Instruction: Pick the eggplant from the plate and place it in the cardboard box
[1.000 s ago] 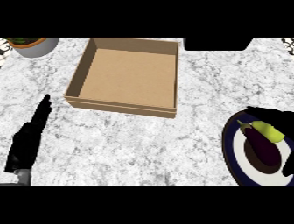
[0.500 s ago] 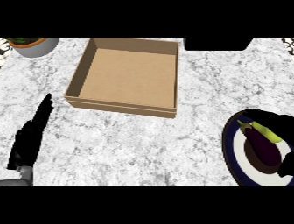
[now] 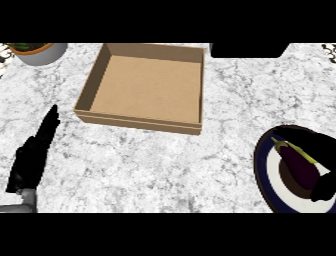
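The left hand [image 3: 32, 155] rested open on the worktop [image 3: 163, 165], unmoved. The cardboard box [image 3: 143, 87] stood empty. At right, the right hand [image 3: 332, 162] had curled closer round the eggplant [image 3: 301, 164], still on the plate [image 3: 265, 165]: grasp forming, lift pending.

You will find no text, label, brand, number or sign to read anywhere here
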Tool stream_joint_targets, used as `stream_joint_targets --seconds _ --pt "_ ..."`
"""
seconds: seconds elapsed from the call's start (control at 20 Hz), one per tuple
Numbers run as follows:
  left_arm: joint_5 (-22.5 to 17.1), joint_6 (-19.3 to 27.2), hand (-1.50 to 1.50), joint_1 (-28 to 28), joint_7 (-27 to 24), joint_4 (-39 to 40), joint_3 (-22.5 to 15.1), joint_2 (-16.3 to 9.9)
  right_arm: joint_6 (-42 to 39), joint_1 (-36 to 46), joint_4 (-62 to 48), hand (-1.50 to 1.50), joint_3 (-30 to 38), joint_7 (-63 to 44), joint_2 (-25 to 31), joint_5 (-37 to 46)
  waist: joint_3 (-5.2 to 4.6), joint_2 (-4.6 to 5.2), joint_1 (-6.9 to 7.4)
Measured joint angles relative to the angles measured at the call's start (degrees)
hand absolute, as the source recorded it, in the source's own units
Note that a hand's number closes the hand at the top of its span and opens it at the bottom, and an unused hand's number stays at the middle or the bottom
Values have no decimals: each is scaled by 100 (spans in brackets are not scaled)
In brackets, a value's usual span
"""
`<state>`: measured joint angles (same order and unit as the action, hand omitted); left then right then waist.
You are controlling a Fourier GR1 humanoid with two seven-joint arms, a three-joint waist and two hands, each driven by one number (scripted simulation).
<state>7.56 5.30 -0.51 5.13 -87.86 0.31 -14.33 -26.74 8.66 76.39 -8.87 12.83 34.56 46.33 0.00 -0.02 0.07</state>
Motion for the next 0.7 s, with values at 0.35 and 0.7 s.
stream_joint_targets --seconds 0.35,0.7 --pt "177 -87 0 133 14 -172 62 172 -14 140 -399 -150 163 228 -271 481 1 1 8" --pt "226 -222 0 40 39 -97 239 230 -142 136 -466 150 222 324 -475 836 -5 -4 5"
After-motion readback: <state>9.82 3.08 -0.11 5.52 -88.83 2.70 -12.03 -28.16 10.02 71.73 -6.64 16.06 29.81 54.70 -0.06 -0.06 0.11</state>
